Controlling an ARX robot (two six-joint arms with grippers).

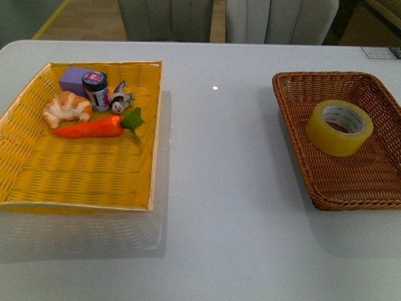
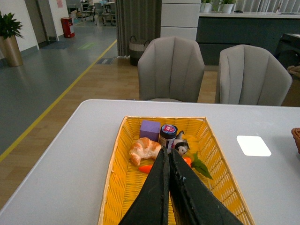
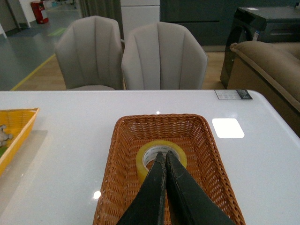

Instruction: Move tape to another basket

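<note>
The tape point(image 1: 339, 126), a wide yellowish roll with a white core and green lettering, lies flat in the brown wicker basket point(image 1: 294, 94) at the right of the table. In the right wrist view the tape point(image 3: 145, 156) sits in the brown basket point(image 3: 123, 154) just beyond my right gripper point(image 3: 161, 154), which is shut and empty, above the basket's near part. My left gripper point(image 2: 165, 151) is shut and empty, above the yellow tray basket point(image 2: 119, 154). Neither gripper shows in the front view.
The yellow woven tray point(image 1: 75, 175) at the left holds a croissant point(image 1: 67, 107), a carrot point(image 1: 91, 128), a purple block point(image 1: 75, 79), a small jar point(image 1: 96, 89) and a small figure point(image 1: 120, 99). Two grey chairs point(image 2: 171, 70) stand behind the white table point(image 1: 219, 157).
</note>
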